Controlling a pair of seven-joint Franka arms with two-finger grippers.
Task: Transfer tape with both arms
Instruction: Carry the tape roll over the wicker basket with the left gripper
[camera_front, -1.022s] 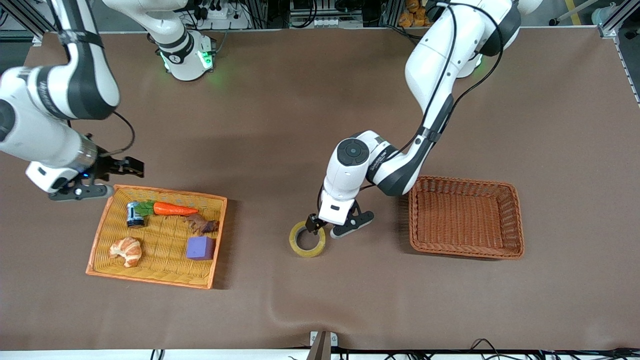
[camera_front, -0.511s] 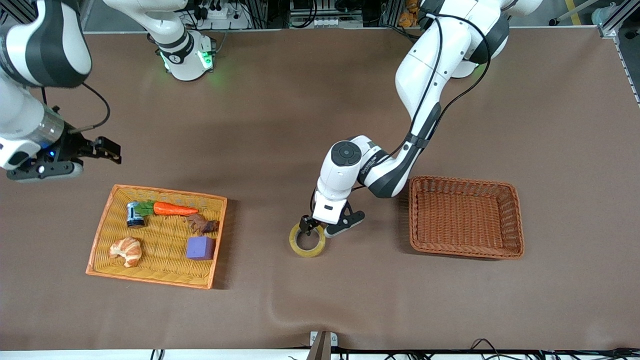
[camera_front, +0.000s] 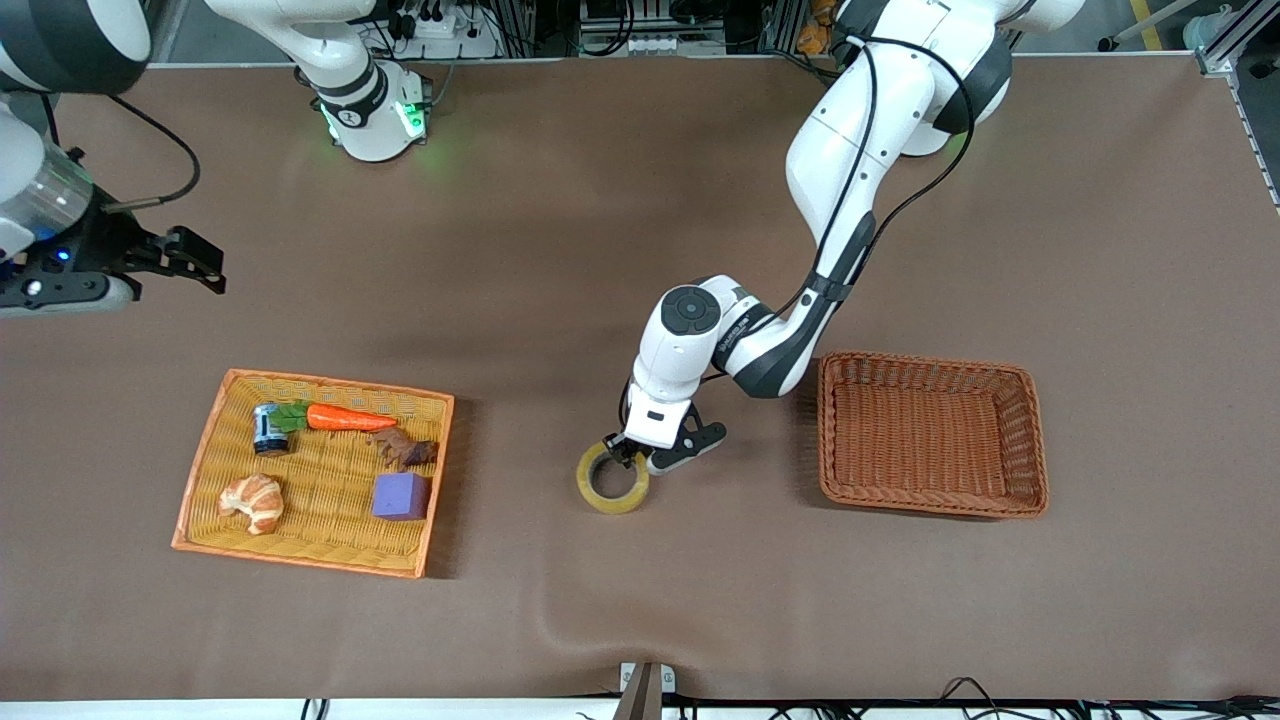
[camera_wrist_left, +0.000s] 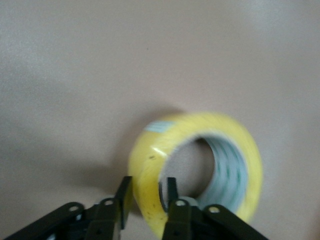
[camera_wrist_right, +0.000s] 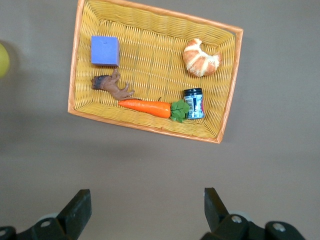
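Right gripper (camera_front: 195, 262) has retreated to frame's upper left, fingers apart, waiting. Left gripper (camera_front: 632, 455) has lowered onto tape (camera_front: 612, 480), lower centre, between yellow tray (camera_front: 196, 478) and brown basket (camera_front: 1030, 440). Fingers straddle ring wall, not yet pinching. Close squarely, then lift. Left forearm angled steeply down.
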